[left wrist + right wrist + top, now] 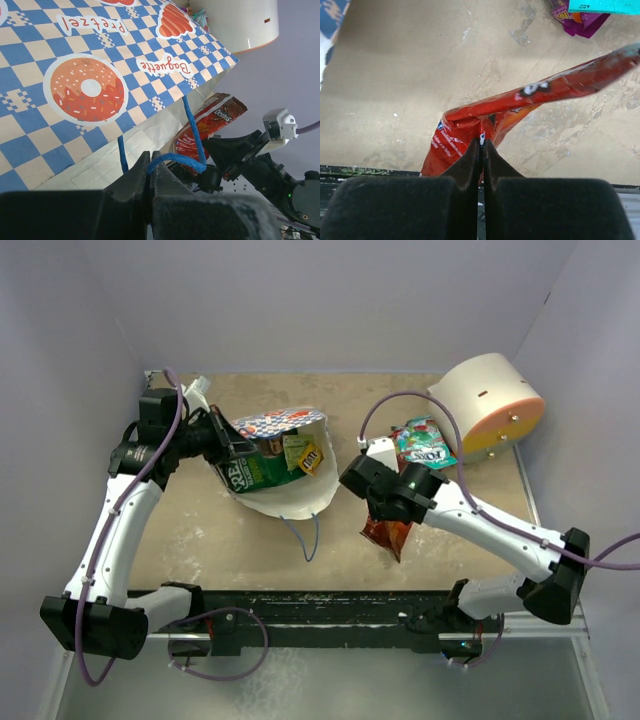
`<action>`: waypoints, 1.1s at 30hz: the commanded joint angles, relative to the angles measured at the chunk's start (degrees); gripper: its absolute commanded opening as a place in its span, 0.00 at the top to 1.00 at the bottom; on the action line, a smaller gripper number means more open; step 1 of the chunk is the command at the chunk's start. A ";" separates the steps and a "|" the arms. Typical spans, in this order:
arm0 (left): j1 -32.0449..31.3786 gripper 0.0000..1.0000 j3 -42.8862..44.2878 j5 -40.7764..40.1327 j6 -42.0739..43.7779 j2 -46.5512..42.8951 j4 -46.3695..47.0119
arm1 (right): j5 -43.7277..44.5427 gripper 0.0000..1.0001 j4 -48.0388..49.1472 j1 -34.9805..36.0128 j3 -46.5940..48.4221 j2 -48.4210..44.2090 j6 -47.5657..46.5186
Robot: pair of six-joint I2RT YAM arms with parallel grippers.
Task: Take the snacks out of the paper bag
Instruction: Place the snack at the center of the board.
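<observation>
left gripper (150,167): fingers pressed together on the blue string handle of the large cream paper bag with blue-and-white checkered outside (290,502), propping its mouth open | right gripper (481,142): pinching the shiny red chip bag (520,107) by its edge, over the tan table (200,530), outside the paper bag, probably for set-down near the teal candy packet (425,445) | green-and-brown chip bag (262,472): inside, not yet out

the paper bag (100,75) is matt printed paper, its string handle (192,125) fibrous; the red chip bag (520,102) is glossy crinkled film; the table (395,75) looks matt, scuffed.
</observation>
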 commanded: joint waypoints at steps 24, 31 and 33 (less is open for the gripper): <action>0.22 1.00 0.27 8.83 1.64 -2.24 3.91 | -9.06 0.07 31.96 -1.60 -2.43 2.86 -15.72; -0.14 1.00 -1.81 10.34 3.48 -4.42 4.31 | -31.17 0.07 52.11 0.96 -16.82 -13.61 -31.50; -0.14 1.00 -1.76 10.41 3.89 -4.43 3.70 | -34.94 0.09 56.30 3.84 -20.46 -16.40 -35.85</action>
